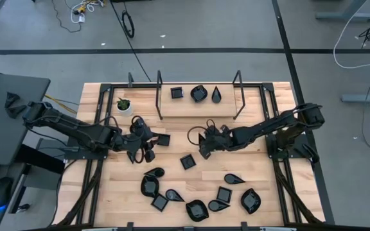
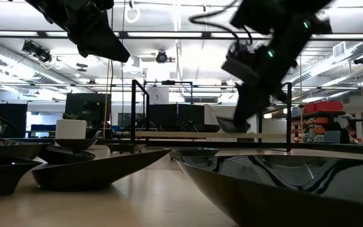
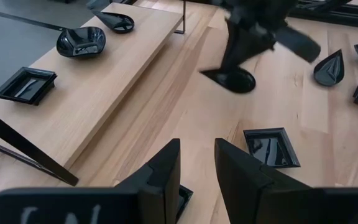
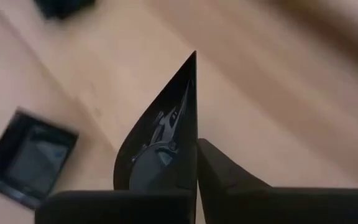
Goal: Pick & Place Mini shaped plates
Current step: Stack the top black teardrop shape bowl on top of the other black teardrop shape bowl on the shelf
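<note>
Your right tool (image 1: 205, 145), just right of centre in the high view, has clamped shut on a teardrop plate (image 4: 160, 140); the right wrist view shows the plate pinched at its broad end, its point running straight out ahead of the fingers. In the low view the plate hangs off the worktop (image 1: 275, 192), tilted, right of centre in the frame.

What your next move turns on, as I judge it: the raised shelf (image 1: 198, 107) lies toward the top of the high view from that tool, just beyond it, already carrying three plates (image 1: 199, 93) along its length. The plate's long axis runs slantwise across the forearm, so you would swing up-frame and level it before release.

Your left tool (image 1: 141, 149) sits left of centre, fingers partly apart and holding nothing, with a square plate (image 1: 163, 139) just beside it to the right. The loose plates (image 1: 196, 208) crowd the lower middle of the frame.
</note>
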`<action>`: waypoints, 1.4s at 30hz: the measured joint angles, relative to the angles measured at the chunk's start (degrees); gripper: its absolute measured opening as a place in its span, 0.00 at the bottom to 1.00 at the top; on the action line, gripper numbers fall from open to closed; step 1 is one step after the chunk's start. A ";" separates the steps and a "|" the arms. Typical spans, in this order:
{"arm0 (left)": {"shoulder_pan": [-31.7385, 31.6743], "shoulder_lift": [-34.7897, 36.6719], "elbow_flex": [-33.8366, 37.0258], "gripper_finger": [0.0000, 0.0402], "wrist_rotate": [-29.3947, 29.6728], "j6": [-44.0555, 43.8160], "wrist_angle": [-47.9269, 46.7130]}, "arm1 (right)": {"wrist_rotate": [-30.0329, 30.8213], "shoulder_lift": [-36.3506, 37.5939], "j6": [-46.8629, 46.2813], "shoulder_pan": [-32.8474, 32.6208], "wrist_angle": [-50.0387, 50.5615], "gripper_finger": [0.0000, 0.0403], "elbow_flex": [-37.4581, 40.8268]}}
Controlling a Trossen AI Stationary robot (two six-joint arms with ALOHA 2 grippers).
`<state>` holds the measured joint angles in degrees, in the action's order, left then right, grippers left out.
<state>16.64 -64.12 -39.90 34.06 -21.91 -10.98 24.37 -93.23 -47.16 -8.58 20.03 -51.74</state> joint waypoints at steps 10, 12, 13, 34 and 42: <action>0.00 0.00 0.00 0.26 -0.02 0.00 0.00 | 11.84 0.06 4.10 10.46 25.33 0.00 -19.94; 0.00 0.00 0.00 0.26 -0.02 0.00 0.00 | 11.76 0.07 7.41 15.06 26.34 0.00 -21.25; 0.00 0.00 0.00 0.26 -0.02 0.00 0.00 | 11.47 0.07 9.21 17.69 26.09 0.00 -21.52; -0.09 0.00 0.00 0.26 1.50 0.02 -0.01 | 6.04 -10.02 20.25 35.95 21.26 0.00 -21.56; -0.09 0.00 0.00 0.26 1.51 0.02 0.00 | 6.64 -10.16 18.95 36.43 21.76 0.00 -21.56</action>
<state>16.56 -64.12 -39.90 35.57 -21.89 -10.98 31.02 -103.39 -28.21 27.85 41.79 -73.30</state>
